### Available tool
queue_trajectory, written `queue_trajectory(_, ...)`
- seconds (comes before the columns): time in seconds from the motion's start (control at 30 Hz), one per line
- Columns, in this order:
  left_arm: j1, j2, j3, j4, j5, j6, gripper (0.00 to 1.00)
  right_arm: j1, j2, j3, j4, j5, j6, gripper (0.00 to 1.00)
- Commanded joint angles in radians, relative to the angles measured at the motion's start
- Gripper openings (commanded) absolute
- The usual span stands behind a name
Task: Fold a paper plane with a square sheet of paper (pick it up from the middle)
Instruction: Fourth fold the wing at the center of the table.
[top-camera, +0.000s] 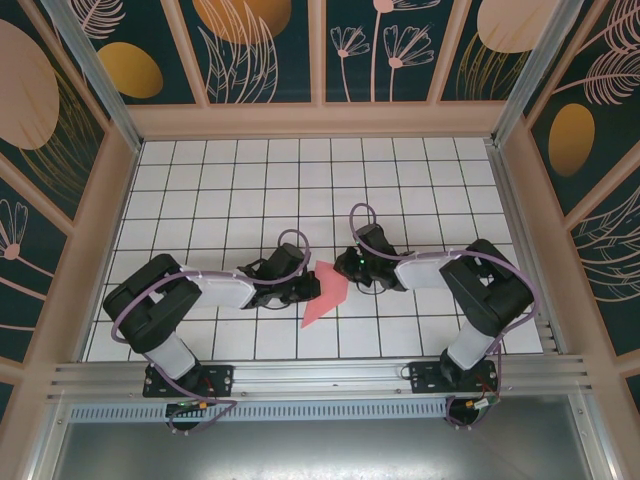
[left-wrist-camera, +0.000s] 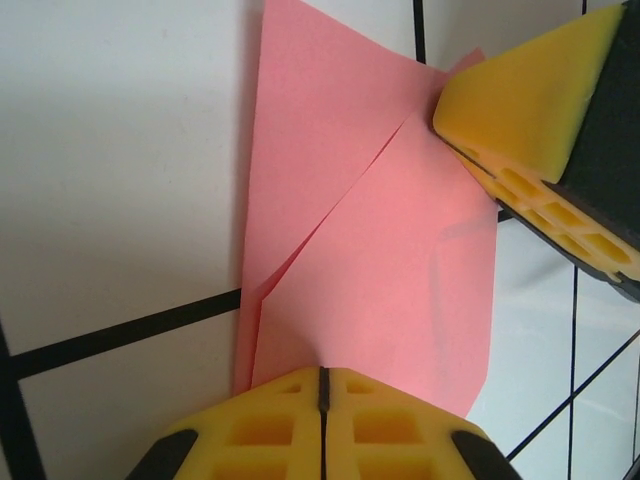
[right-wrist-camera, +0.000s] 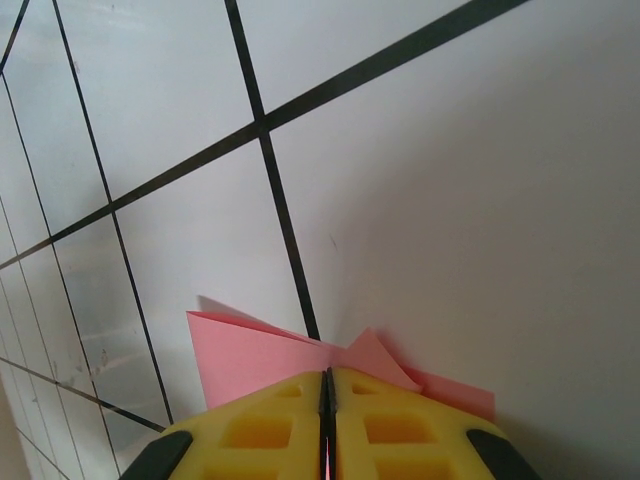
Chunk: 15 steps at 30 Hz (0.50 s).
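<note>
Left pincer (left-wrist-camera: 322, 385) was closed at the folded paper's (left-wrist-camera: 370, 250) edge, perhaps pinching it; right pincer (right-wrist-camera: 327, 385) was slightly open at the opposite corner. Bare counter (top-camera: 230, 180) lay all round.

Pink-red square sheet of paper (top-camera: 325, 292): partly folded, diagonal flaps overlapping, lying on table (top-camera: 230, 190) centre-front.

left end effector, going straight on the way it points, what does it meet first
The pink sheet, already at the tips of the left end effector; the right end effector sits just beside that line, depth unclear.
</note>
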Motion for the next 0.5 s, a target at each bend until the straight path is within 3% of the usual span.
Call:
queue_trajectory(0.0,-0.005,0.056,-0.030,-0.152,-0.060,0.061,0.05,-0.037,-0.028,0.021,-0.053,0.035,-0.079,0.12)
queue_trajectory(0.23,-0.004,0.047,-0.118,-0.128,-0.066,0.051,0.03,-0.178,-0.024,-0.023,-0.001,-0.046,-0.165,0.14)
queue_trajectory(0.47,-0.004,0.034,-0.097,-0.117,-0.053,0.049,0.03,-0.170,-0.160,-0.009,0.007,-0.134,-0.219,0.14)
